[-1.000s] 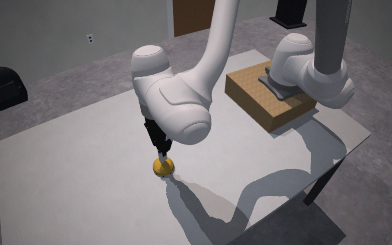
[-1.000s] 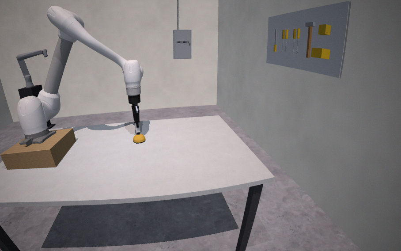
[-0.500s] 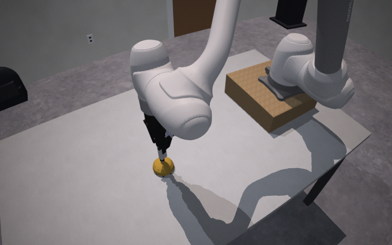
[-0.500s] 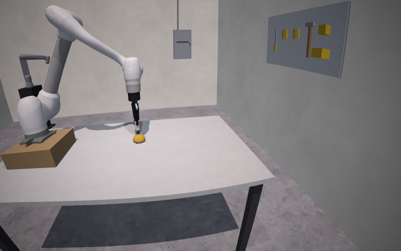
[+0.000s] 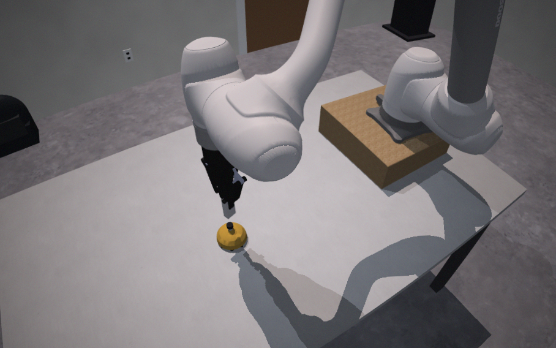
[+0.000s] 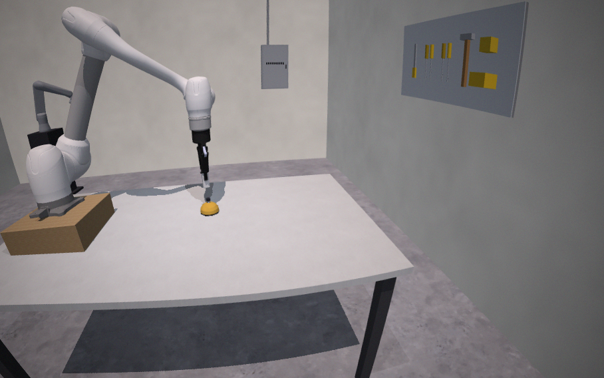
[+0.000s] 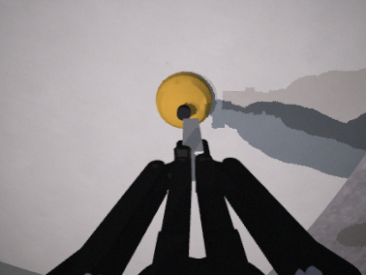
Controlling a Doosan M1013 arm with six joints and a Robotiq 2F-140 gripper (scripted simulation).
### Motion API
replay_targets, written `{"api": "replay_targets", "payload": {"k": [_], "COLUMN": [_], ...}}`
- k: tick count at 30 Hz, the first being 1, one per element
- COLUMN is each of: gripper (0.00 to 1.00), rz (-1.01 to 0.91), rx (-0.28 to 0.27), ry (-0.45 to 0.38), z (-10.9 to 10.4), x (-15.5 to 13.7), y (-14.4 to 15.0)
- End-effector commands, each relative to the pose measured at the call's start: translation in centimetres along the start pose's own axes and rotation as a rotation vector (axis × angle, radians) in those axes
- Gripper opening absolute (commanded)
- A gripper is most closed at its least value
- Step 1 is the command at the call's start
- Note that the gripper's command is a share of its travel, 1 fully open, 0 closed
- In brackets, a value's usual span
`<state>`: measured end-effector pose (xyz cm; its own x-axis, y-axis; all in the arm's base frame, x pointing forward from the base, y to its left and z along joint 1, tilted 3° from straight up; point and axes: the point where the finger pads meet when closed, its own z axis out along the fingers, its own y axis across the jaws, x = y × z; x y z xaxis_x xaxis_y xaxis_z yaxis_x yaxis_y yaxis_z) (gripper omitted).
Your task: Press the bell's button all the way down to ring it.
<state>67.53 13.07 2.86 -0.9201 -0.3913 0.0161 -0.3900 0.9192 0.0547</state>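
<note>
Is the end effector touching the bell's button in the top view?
No: the shut end effector hangs above the black button, a gap showing between them.

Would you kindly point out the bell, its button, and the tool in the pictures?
bell [image 5: 232,239]: top view, on the yellow dome's side.
button [image 5: 229,225]: top view, on the dark knob atop the dome.
tool [image 5: 228,211]: top view, on the shut pale fingertips, just above the button.
</note>
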Motion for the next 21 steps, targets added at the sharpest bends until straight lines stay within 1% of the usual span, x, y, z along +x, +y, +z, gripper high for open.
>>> {"api": "replay_targets", "payload": {"k": [1, 9, 21], "gripper": [0.00, 0.00, 0.00], "rz": [0.000, 0.000, 0.000], "rx": [0.000, 0.000, 0.000], "ry": [0.000, 0.000, 0.000], "z": [-0.4, -1.5, -1.5], "x": [0.0, 0.0, 0.0], "y": [0.0, 0.0, 0.0]}}
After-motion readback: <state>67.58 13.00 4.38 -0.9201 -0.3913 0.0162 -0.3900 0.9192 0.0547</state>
